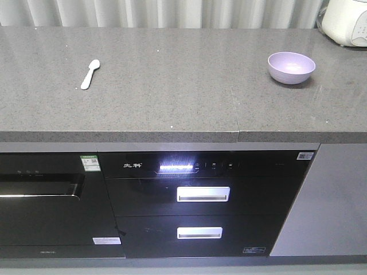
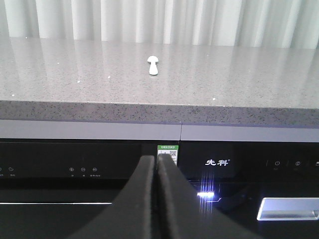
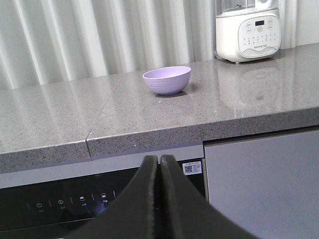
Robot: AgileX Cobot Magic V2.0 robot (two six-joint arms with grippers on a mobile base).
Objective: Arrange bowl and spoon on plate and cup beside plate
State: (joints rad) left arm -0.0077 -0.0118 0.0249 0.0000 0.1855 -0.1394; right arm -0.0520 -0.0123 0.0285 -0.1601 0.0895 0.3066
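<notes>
Two task items on table (image 1: 172, 97): bowl (image 1: 291, 67) at 2 o'clock, spoon (image 1: 90, 74) at 10 o'clock, well apart. No plate or cup in view. Left end effector (image 2: 156, 162), right end effector (image 3: 159, 161): both closed tight, empty. Risk: flat spoon may slip from a pinch.

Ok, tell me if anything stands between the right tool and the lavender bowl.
Nothing visible does: only bare grey speckled countertop lies between the shut right tool and the small round lavender bowl.
</notes>
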